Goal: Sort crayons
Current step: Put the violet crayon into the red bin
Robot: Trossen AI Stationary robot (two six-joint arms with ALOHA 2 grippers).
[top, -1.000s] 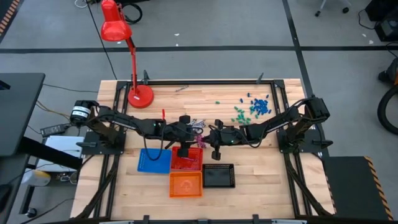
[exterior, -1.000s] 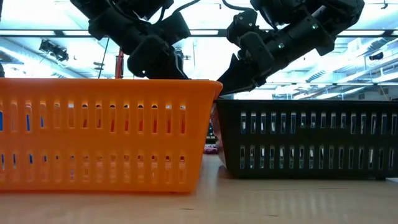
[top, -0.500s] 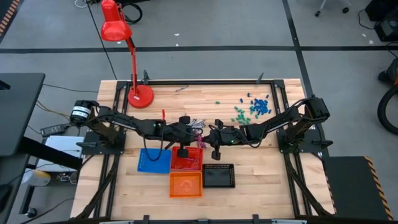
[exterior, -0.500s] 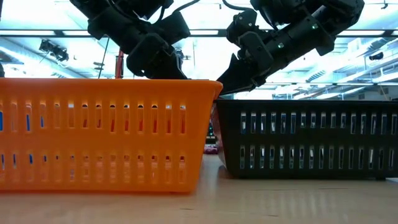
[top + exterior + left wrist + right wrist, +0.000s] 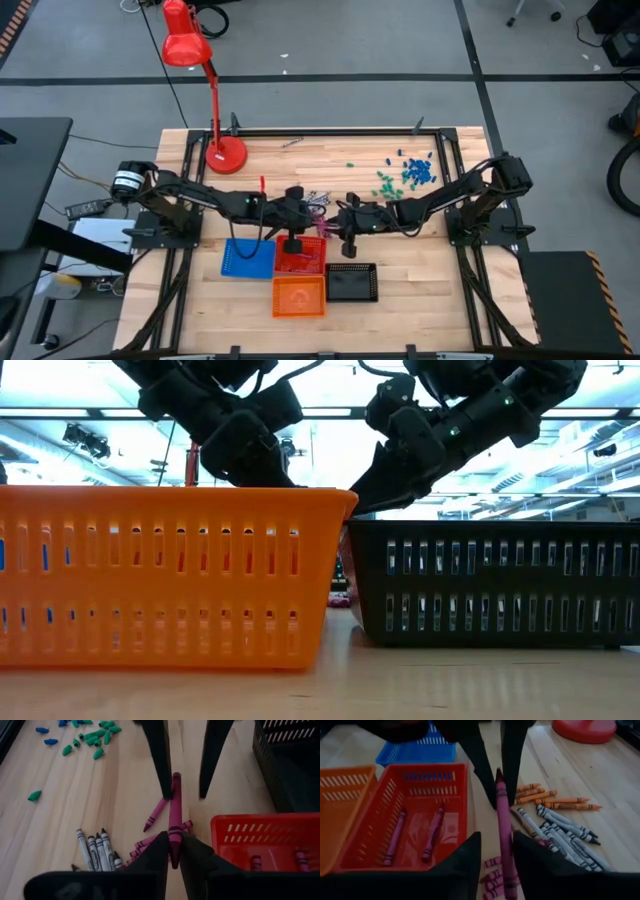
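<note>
Left wrist view: left gripper (image 5: 172,851) clamped on magenta crayon (image 5: 175,815); right gripper (image 5: 498,851) jaws parted around its other end, above tabletop (image 5: 400,250) centre, twelve o'clock of red tray (image 5: 300,258).

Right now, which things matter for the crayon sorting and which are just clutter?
Job: magenta crayon clamped in left gripper, right gripper open around its far end; grey crayons; orange crayons; red tray, orange tray, blue tray, black tray.
Clutter: green and blue bits; red lamp.

Pale, smooth wooden table (image 5: 300,165); slotted plastic baskets (image 5: 170,575); paper-wrapped crayons (image 5: 560,832); matt dark fingers (image 5: 160,760).
</note>
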